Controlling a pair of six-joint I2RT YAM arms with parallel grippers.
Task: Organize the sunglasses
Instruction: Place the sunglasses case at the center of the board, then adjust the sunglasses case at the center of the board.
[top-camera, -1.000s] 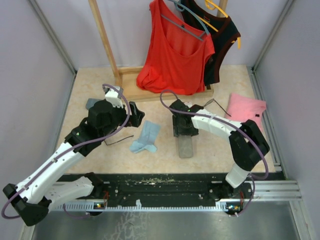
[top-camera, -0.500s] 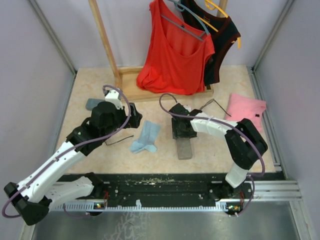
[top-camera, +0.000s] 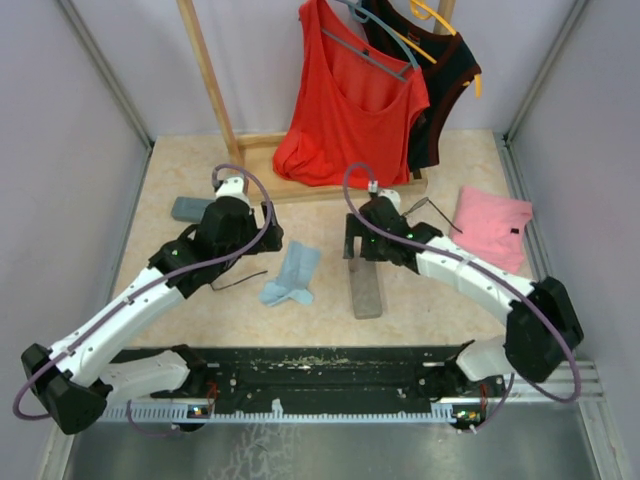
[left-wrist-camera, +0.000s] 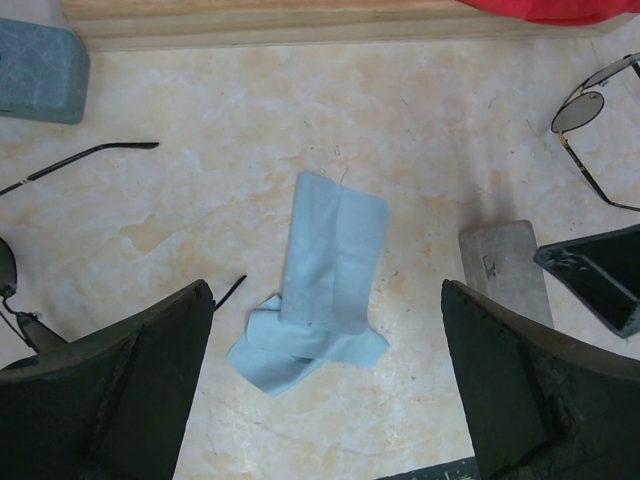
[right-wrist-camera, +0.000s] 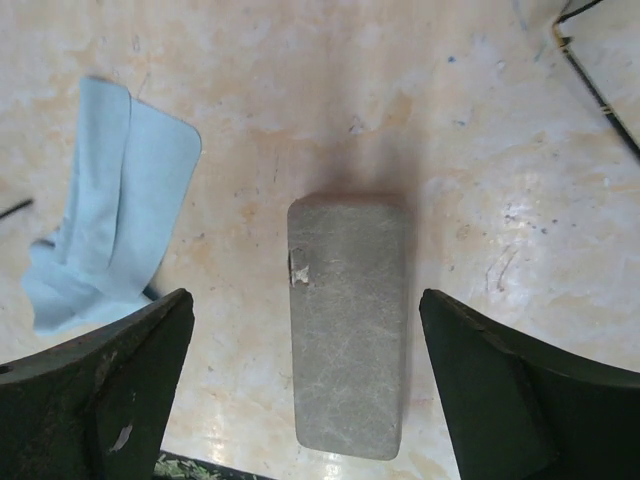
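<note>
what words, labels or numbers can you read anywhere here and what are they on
No readable text in any view.
The grey case has a small pale mark near one edge, but no letters can be made out.
The pink cloth has a small dark tag, too small to read.

The left arm (top-camera: 120, 320) and right arm (top-camera: 470, 278) have white shells with black joints; a purple cable (top-camera: 245, 170) loops along each (thin, glossy); the fingers (left-wrist-camera: 120, 390) are matte black wedges, slightly scuffed
</note>
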